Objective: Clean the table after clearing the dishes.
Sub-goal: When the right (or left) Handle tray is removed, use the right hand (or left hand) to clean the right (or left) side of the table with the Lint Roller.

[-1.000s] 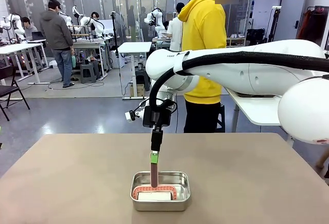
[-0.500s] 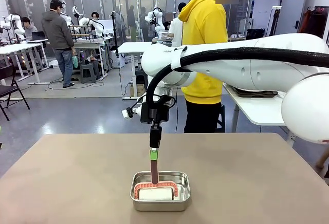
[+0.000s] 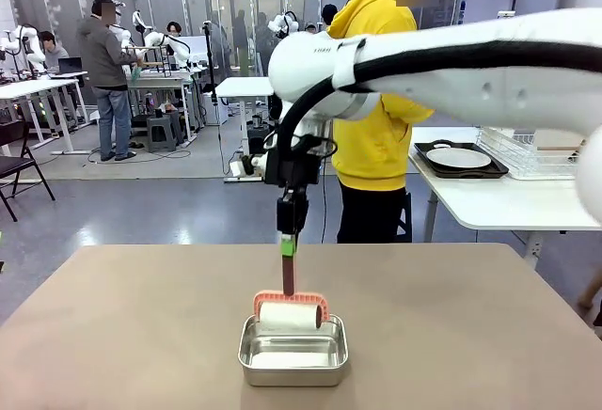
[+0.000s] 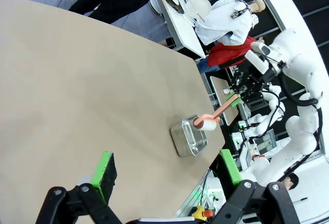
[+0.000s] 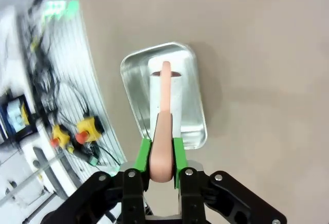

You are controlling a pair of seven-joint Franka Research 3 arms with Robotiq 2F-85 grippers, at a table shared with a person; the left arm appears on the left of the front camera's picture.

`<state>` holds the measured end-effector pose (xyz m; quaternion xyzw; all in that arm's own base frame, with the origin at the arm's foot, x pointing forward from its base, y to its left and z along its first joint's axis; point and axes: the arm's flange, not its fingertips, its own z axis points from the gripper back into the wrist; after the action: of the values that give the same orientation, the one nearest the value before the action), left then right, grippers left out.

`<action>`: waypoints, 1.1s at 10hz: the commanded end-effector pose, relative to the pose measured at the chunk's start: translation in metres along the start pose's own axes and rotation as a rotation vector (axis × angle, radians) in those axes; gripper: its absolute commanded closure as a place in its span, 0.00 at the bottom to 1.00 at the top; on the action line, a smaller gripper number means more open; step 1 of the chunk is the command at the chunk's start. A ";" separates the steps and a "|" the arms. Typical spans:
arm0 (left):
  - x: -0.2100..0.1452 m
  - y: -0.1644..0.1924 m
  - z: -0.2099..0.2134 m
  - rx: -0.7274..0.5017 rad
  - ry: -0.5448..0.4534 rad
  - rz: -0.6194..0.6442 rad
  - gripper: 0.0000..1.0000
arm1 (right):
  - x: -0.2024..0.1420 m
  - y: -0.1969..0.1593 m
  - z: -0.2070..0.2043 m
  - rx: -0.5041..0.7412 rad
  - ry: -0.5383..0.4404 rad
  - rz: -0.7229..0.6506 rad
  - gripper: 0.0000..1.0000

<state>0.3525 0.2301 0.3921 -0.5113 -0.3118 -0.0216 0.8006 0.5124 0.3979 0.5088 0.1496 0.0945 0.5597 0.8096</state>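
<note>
Taupe worktop is carrying a steel pan at bottom centre of the front view. Right gripper is clamping the pink handle of a white roller, holding it just above the pan. Left gripper is gaping wide, holding nothing. At middle right, a white plate is sitting on a dark tray.
</note>
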 end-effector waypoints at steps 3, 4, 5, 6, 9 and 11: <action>-0.001 -0.001 0.001 0.007 -0.011 -0.003 0.00 | -0.121 0.034 -0.008 -0.170 -0.177 -0.551 1.00; -0.001 -0.001 0.001 0.007 -0.011 -0.003 0.00 | -0.149 0.035 -0.008 -0.182 -0.261 -0.638 1.00; -0.001 -0.001 0.001 0.007 -0.011 -0.003 0.00 | -0.170 0.035 -0.006 -0.192 -0.318 -0.715 1.00; -0.001 -0.001 0.001 0.007 -0.011 -0.003 0.00 | -0.189 0.036 -0.003 -0.219 -0.359 -0.803 1.00; -0.001 -0.001 0.001 0.007 -0.011 -0.003 0.00 | -0.200 0.021 0.006 -0.201 -0.346 -0.792 1.00; -0.001 -0.001 0.001 0.007 -0.011 -0.003 0.00 | -0.200 0.021 0.006 -0.201 -0.346 -0.792 1.00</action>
<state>0.3525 0.2300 0.3920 -0.5113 -0.3117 -0.0217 0.8006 0.4206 0.2104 0.5157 0.1117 -0.0622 0.1604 0.9787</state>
